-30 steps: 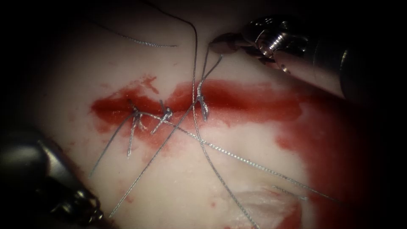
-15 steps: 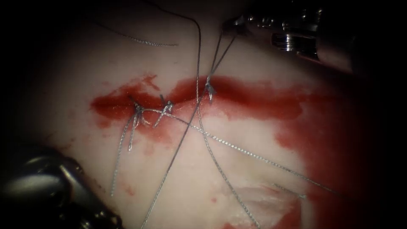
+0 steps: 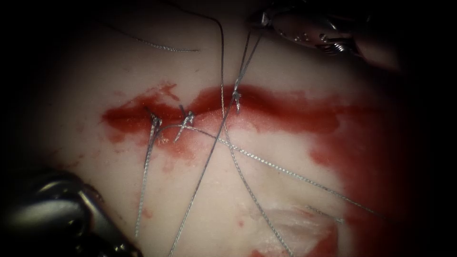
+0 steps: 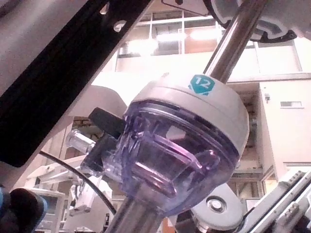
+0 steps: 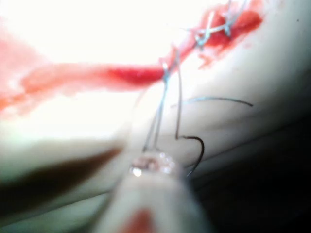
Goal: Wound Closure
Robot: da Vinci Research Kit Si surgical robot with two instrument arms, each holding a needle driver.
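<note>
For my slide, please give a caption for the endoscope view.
Right tool holds taut thread rising from the third knot on the cut.

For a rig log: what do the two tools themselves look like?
Right tool: shiny silver metal wrist with small rivets and a coiled, threaded part. Left tool: dull grey, rounded metal body. A clear purple housing with a white cap marked 12 rings its shaft.

The pale, glistening slab of pork-belly tissue (image 3: pixel 143 71) carries everything here. A long horizontal cut (image 3: pixel 266 107) crosses its middle, pooled with red fluid (image 3: pixel 371 157) that spreads toward the tissue's right edge. Grey braided thread (image 3: pixel 266 164) lies in crossing strands below the cut (three knots sit along it).
</note>
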